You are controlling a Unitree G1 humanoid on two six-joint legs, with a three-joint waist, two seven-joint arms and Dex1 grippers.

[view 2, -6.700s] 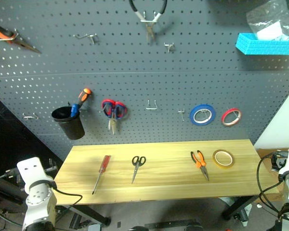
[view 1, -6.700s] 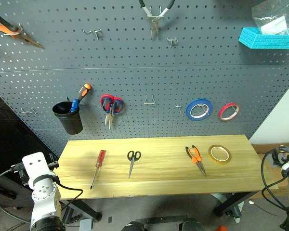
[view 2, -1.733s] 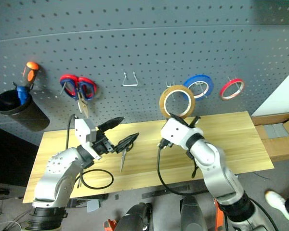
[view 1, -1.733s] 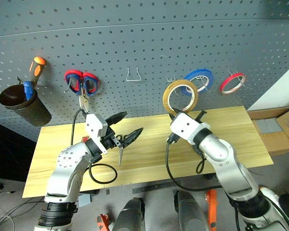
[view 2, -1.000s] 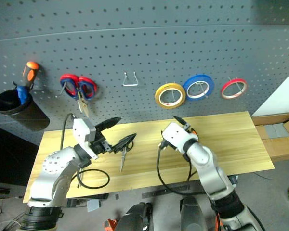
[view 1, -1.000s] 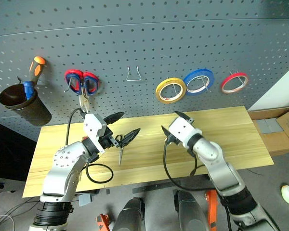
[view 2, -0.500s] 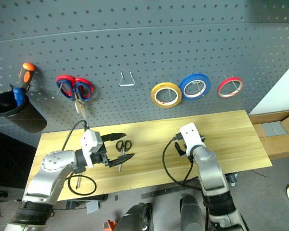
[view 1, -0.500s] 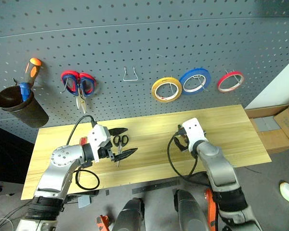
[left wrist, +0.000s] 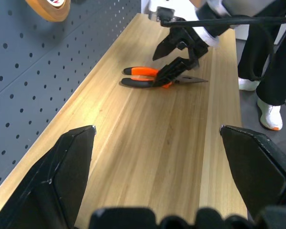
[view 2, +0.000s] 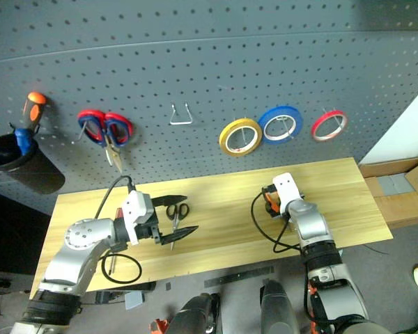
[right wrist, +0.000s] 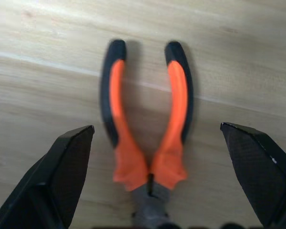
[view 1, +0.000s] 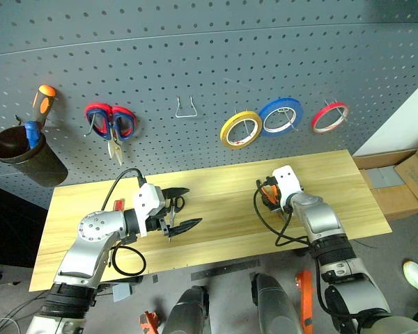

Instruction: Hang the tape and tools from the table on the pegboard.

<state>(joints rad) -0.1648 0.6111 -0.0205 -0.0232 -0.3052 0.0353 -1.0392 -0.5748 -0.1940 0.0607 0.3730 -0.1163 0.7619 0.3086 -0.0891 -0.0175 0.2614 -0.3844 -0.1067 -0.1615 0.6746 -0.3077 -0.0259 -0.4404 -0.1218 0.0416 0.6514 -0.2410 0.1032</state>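
Spreading wide, the right gripper (right wrist: 152, 191) has its two black fingers (right wrist: 62, 181) standing to either side of the pliers (right wrist: 145, 129), whose orange-and-black handles lie flat on the table (view 1: 348, 202) and point away from the wrist; nothing is gripped yet. Seen from the head, that gripper (view 1: 270, 193) hangs low over the pliers (view 1: 267, 189) near the right end of the bench. The left gripper (view 1: 175, 207) is also spread and empty, poised just above the black scissors (view 2: 175, 210), with the screwdriver (view 1: 117, 204) only partly showing behind the arm. On the pegboard (view 1: 209, 69) the tape (view 1: 240, 129) already hangs from a hook, beside the blue roll (view 1: 281, 116) and the red roll (view 1: 330, 117), so that part looks done. The step in hand appears to be picking up the pliers. The next move likely calls for lowering the right fingers onto the table around the handles, near the joint, and closing firmly before lifting, since flat handles can slip or pivot. An empty wire hook (view 1: 187, 108) on the board seems a fitting place to hang them afterwards.
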